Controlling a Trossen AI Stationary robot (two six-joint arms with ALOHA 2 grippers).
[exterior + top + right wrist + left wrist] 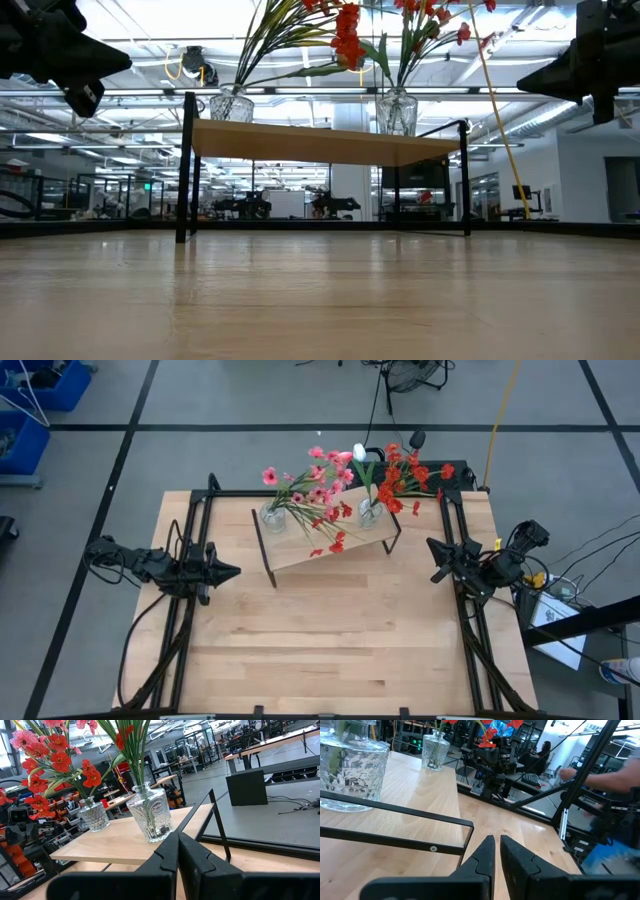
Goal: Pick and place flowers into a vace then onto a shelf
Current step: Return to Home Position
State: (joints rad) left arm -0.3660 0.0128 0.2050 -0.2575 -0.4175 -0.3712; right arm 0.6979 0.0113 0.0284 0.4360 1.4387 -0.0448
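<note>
My left jaws: closed, empty, by the left edge of the tabletop (320, 650); right jaws the same by its right edge. The flowers (330, 495) stand in two glass vases (273, 517) (371, 511) on the shelf (310, 545) at the far edge. Risk: my arm swinging wide clips a shelf leg, toppling the top-heavy vases.

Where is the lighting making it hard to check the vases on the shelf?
Low view: bright ceiling lights behind the shelf turn the left gripper and right gripper into dark silhouettes, and the left vase and right vase look pale against them. High view: even light, flowers and shelf plain to see. Right wrist view: glints on the right vase, nothing hidden.
</note>
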